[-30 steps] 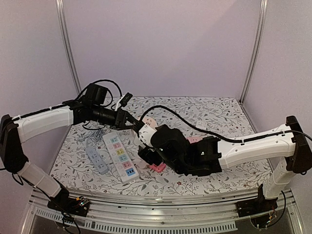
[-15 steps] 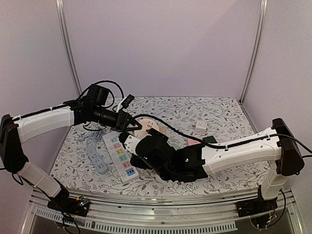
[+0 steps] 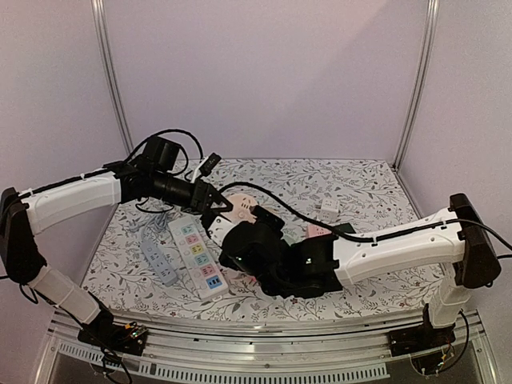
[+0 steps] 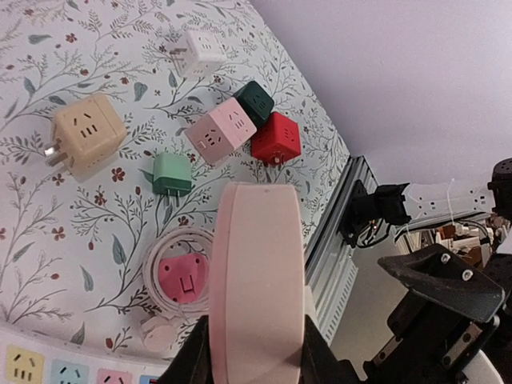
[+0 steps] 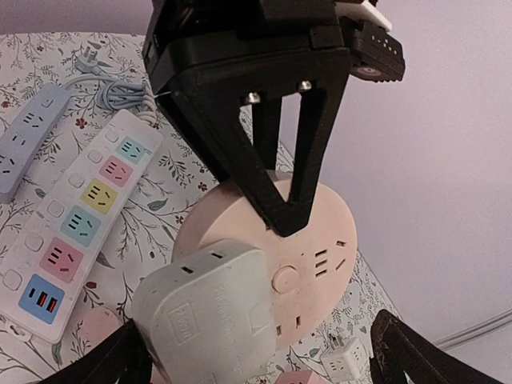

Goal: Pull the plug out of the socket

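My left gripper point(image 3: 211, 203) is shut on the rim of a round pink socket point(image 3: 241, 210) and holds it above the table. In the left wrist view the socket point(image 4: 256, 272) shows edge-on between my fingers point(image 4: 318, 358). A pale grey-green plug block point(image 5: 210, 318) sits plugged into the socket's face point(image 5: 320, 240). My right gripper point(image 5: 260, 356) is open, its jaws spread wide on either side of the plug. The left jaw is close beside the plug and the right jaw is well apart from it. In the top view the right gripper point(image 3: 233, 238) is just below the socket.
A white power strip with coloured outlets point(image 3: 198, 258) and a grey-blue strip point(image 3: 158, 259) lie at the left. On the table are cube adapters: beige point(image 4: 88, 128), white point(image 4: 200, 52), pink point(image 4: 220, 132), dark green point(image 4: 254, 100), red point(image 4: 276, 138). A green plug point(image 4: 172, 174) and a corded pink plug point(image 4: 184, 280) also lie there.
My right arm has turned its open gripper a little beside the socket and plug. My left gripper has held the socket nearly still.
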Robot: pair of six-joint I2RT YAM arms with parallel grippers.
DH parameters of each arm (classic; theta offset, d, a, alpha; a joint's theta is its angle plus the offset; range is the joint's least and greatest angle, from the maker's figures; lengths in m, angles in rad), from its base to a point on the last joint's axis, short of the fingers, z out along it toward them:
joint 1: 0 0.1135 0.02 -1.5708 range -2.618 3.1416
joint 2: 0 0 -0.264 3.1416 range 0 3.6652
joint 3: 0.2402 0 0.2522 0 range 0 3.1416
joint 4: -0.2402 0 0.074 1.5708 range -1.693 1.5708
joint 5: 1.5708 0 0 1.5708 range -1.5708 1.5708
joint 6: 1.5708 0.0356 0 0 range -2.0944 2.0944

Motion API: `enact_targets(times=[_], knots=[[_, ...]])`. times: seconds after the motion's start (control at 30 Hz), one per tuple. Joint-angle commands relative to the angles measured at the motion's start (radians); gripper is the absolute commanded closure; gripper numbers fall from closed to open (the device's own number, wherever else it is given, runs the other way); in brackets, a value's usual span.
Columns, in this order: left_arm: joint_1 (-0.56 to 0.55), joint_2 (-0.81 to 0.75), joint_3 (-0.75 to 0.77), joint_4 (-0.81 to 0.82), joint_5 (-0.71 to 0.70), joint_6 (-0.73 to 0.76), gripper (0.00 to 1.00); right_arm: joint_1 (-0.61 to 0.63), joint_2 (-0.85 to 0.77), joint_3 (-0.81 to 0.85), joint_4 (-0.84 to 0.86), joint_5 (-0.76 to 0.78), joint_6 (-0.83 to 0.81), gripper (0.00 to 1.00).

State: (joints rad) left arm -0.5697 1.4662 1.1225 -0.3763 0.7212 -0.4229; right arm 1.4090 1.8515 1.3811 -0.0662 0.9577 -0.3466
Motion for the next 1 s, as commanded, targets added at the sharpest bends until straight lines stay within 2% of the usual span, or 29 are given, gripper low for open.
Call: enact_targets(times=[0.0,0.33,0.53,0.67,0.83,0.97], knots=[[-0.016,-0.007,0.030,-0.034,-0.023,0.029,1.00,-0.001,-0.125,-0.032,-0.016,-0.007,0.070,0.06],[-0.018,-0.004,0.036,-0.046,-0.029,0.038,1.00,-0.042,-0.246,-0.088,-0.060,-0.080,0.202,0.06],[-0.018,-0.001,0.040,-0.059,-0.043,0.041,1.00,-0.033,-0.320,-0.167,-0.040,-0.334,0.194,0.07],[-0.018,0.005,0.043,-0.063,-0.042,0.041,1.00,-0.012,-0.330,-0.198,0.010,-0.398,0.168,0.07],[-0.018,0.008,0.046,-0.064,-0.024,0.044,1.00,-0.019,-0.278,-0.177,0.016,-0.356,0.159,0.07],[-0.022,0.005,0.046,-0.063,-0.021,0.046,1.00,-0.050,-0.256,-0.168,0.016,-0.389,0.160,0.09]])
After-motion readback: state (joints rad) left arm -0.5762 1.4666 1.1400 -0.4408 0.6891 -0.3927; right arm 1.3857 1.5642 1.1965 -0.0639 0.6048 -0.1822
